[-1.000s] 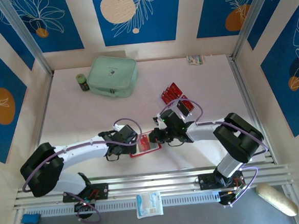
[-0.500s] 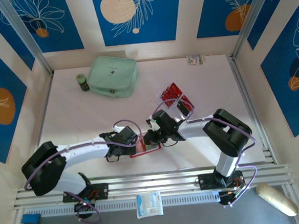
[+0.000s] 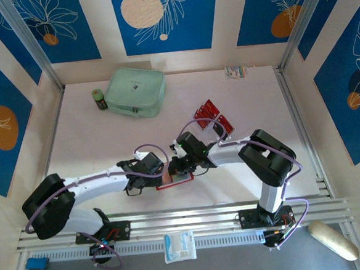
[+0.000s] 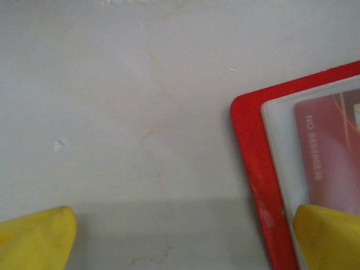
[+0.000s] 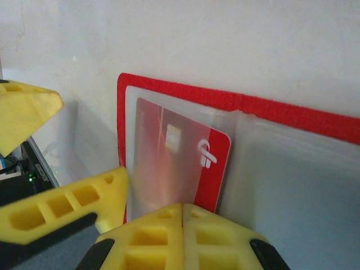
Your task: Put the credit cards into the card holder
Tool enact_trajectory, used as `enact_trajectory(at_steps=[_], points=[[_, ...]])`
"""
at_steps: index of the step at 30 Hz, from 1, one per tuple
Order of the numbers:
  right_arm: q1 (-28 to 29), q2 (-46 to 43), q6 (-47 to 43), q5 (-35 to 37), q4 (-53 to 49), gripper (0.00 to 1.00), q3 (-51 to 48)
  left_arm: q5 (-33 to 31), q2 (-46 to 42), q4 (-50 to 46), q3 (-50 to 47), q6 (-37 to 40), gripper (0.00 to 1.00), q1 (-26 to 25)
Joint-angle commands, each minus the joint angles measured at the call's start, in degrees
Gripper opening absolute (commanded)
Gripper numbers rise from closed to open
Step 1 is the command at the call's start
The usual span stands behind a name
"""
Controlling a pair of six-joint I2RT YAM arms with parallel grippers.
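Wallet (image 3: 177, 181) (image 4: 250, 152) (image 5: 281, 109) is the red one, lying open and flat on the pale bench (image 3: 258, 105) (image 4: 140, 112), its clear plastic pockets facing up. A red card (image 5: 185, 152) (image 4: 332, 152) sits partway inside the wallet's left-hand pocket. The strip with the white logo still pokes out past the pocket's edge toward the wallet's middle fold. The right end effector (image 3: 177, 167) (image 5: 183, 212) is low over the wallet's middle with its yellow fingers pressed fully together. The tips meet the card's exposed edge, but I cannot tell whether they pinch it or only rest against it. The left end effector (image 3: 155, 172) (image 4: 180, 242) is at the wallet's left edge with its fingers spread wide and nothing between them. One yellow fingertip (image 4: 326, 236) is over the wallet's red border and pocket corner, and the other is well off the wallet's left side above bare bench. From the right wrist, those two spread fingers (image 5: 25, 109) stand beside the wallet's left corner. The spare cards (image 3: 213, 117), red with dark bands, lie fanned beyond the wallet and a little to its right. A mint-green zip case (image 3: 135, 92) and a small dark jar (image 3: 99, 98) sit well beyond the wallet to its left.
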Motion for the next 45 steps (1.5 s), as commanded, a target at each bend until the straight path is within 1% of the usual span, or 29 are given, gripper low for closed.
enact_trajectory(at_steps=[1,5,14,34,37,43,44,45], points=[[-0.83,-4.6,-1.75,-0.72,-2.94,0.0,0.0,-1.08,-0.82,-1.21,-1.67,-1.6,0.99,0.91],[-1.89,-5.56,-3.25,0.88,-5.69,0.0,0.8,-0.24,1.08,-0.04,-2.64,-1.8,0.99,1.16],[-2.15,-2.02,-4.2,1.57,-7.09,0.0,2.76,-0.08,2.36,1.05,-3.09,-1.7,0.99,1.22],[0.98,5.05,-3.64,0.02,-7.15,0.0,7.38,0.62,2.07,1.67,-3.53,-1.62,0.99,1.16],[0.88,4.35,-3.38,-0.38,-7.16,0.0,7.47,0.61,1.19,0.99,-3.12,-1.41,0.99,1.21],[0.31,-2.9,-3.45,-0.81,-7.91,0.0,6.59,0.51,-4.53,-2.12,-0.95,-1.25,0.99,1.16],[0.2,-4.67,-3.55,-0.29,-8.52,0.01,6.21,0.38,-5.84,-2.59,-0.66,-1.26,1.0,1.22],[0.07,-6.04,-3.7,0.25,-9.3,0.05,5.87,0.33,-6.96,-2.91,-0.4,-1.18,1.0,1.24]])
